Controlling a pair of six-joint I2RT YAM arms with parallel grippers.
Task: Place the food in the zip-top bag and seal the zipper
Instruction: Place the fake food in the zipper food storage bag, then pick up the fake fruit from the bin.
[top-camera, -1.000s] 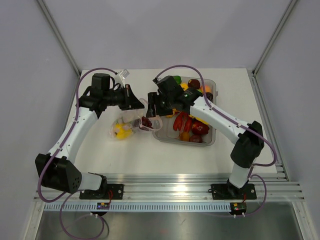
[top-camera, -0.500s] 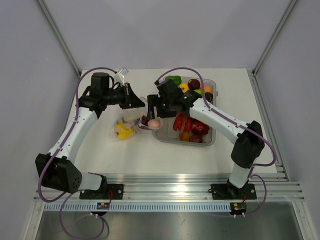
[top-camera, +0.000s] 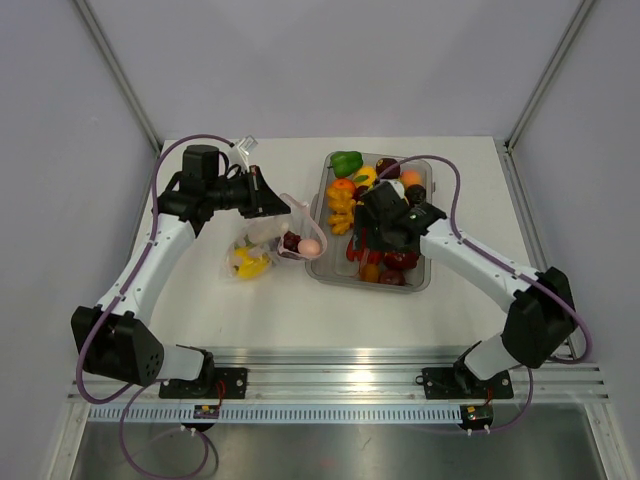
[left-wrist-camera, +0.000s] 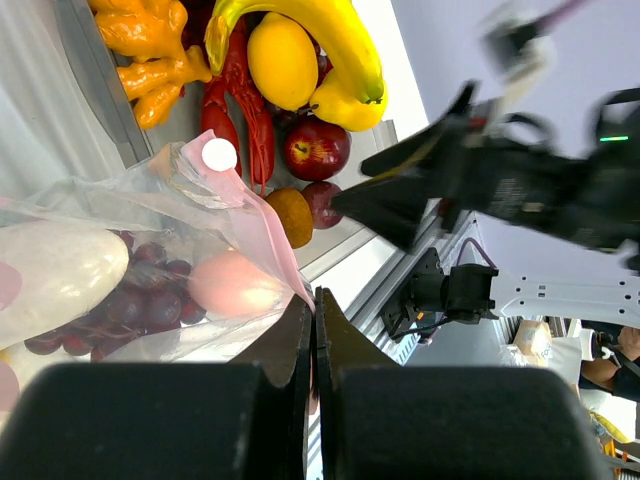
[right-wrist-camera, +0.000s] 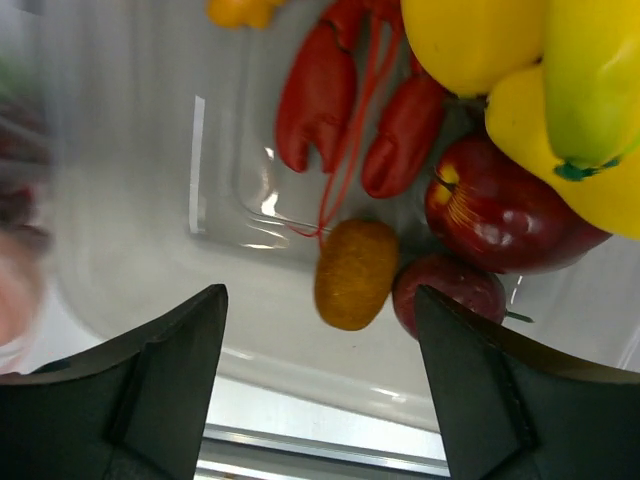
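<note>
One pink fruit (top-camera: 310, 246) now lies in the mouth of the zip-top bag (top-camera: 262, 238); the right hand (top-camera: 374, 233), spread and empty, has swung back over the tray (top-camera: 421, 282). Farther back, the left hand (left-wrist-camera: 313, 312) pinches the bag's rim; its wrist view resolves the top view's dark blot as grapes (left-wrist-camera: 140, 305).

In the middle of the top view, the zip-top bag (top-camera: 268, 245) lies on the table (top-camera: 300, 310), just left of the tray (top-camera: 335, 272), and its right end reaches the tray's left wall. Most of the food (top-camera: 345, 195) is heaped in the tray, right of centre. A few pieces lie inside the bag, at its right end and lower left.
</note>
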